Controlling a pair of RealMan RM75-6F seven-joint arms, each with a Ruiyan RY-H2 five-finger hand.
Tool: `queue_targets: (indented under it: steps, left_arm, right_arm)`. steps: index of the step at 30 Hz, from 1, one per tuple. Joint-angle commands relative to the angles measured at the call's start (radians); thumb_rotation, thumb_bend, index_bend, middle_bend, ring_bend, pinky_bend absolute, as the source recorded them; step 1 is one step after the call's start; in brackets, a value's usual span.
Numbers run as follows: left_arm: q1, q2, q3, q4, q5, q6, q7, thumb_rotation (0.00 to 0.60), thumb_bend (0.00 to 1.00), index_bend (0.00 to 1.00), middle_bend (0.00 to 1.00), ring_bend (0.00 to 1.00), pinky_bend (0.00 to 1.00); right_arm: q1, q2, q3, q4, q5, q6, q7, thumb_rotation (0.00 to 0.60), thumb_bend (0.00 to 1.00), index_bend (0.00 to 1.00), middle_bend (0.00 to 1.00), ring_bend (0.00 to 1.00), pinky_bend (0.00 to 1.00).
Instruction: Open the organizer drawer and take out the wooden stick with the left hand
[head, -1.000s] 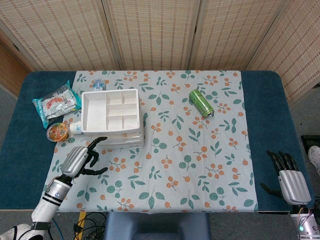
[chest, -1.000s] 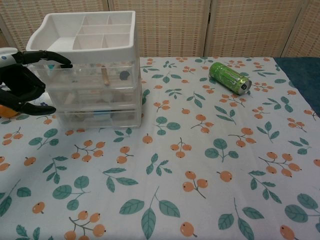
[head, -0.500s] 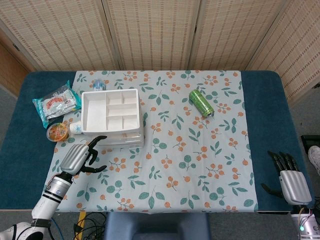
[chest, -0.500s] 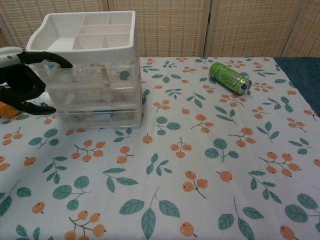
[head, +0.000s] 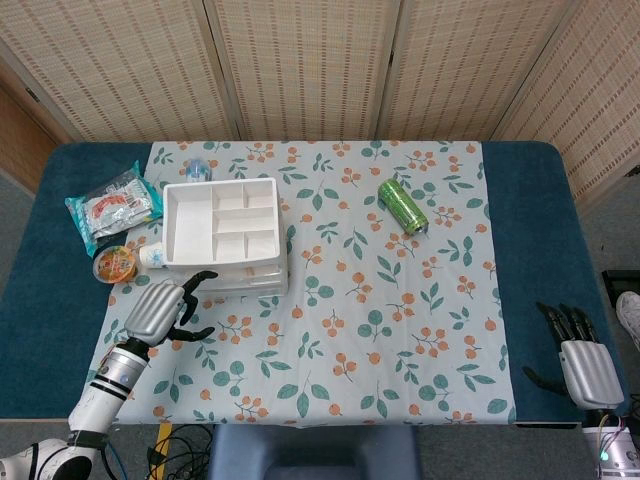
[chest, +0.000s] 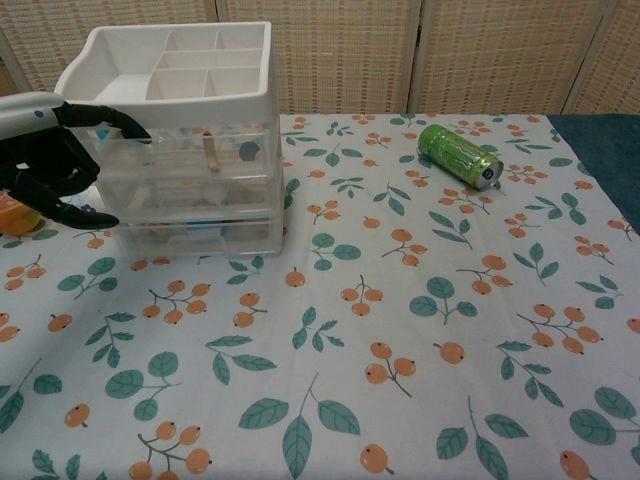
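The organizer (head: 222, 236) (chest: 180, 140) is a clear stack of drawers with a white divided tray on top, standing at the left of the table. Through the clear front of the top drawer the wooden stick (chest: 210, 152) shows, lying inside. All drawers look closed. My left hand (head: 160, 308) (chest: 50, 150) hovers just in front of the organizer's left corner, fingers apart and curved toward the top drawer front, holding nothing. My right hand (head: 582, 358) hovers at the table's right front edge, fingers spread, far from the organizer.
A green can (head: 402, 206) (chest: 459, 156) lies on its side right of centre. A snack packet (head: 112, 206), a small round cup (head: 115, 264) and a bottle (head: 197, 168) sit left of and behind the organizer.
My left hand has crept forward toward the organizer's front left corner, its fingertips closer to the top drawer. The right hand has barely shifted.
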Motion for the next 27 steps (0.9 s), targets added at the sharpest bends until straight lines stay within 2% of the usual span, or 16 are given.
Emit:
queue_targets:
  steps: [1,12,27]
  left_arm:
    - [-0.006,-0.001,0.0,-0.003,-0.005,-0.008,0.003,0.6,0.16,0.21,0.84,0.95,1.0]
    - [-0.004,0.007,0.008,-0.004,0.023,-0.003,-0.022,0.6,0.16,0.27,0.84,0.96,1.0]
    - [0.009,0.052,0.058,-0.037,0.117,-0.005,-0.055,0.6,0.16,0.32,0.84,0.96,1.0]
  right_arm:
    - [-0.001,-0.002,0.0,0.002,0.0,0.001,0.001,0.6,0.18,0.06,0.14,0.1,0.03]
    - [-0.002,-0.003,0.0,0.002,0.001,0.001,0.0,0.6,0.18,0.06,0.14,0.1,0.03]
    - [0.0,-0.002,0.002,-0.005,0.002,-0.001,-0.009,0.6,0.18,0.06,0.14,0.1,0.03]
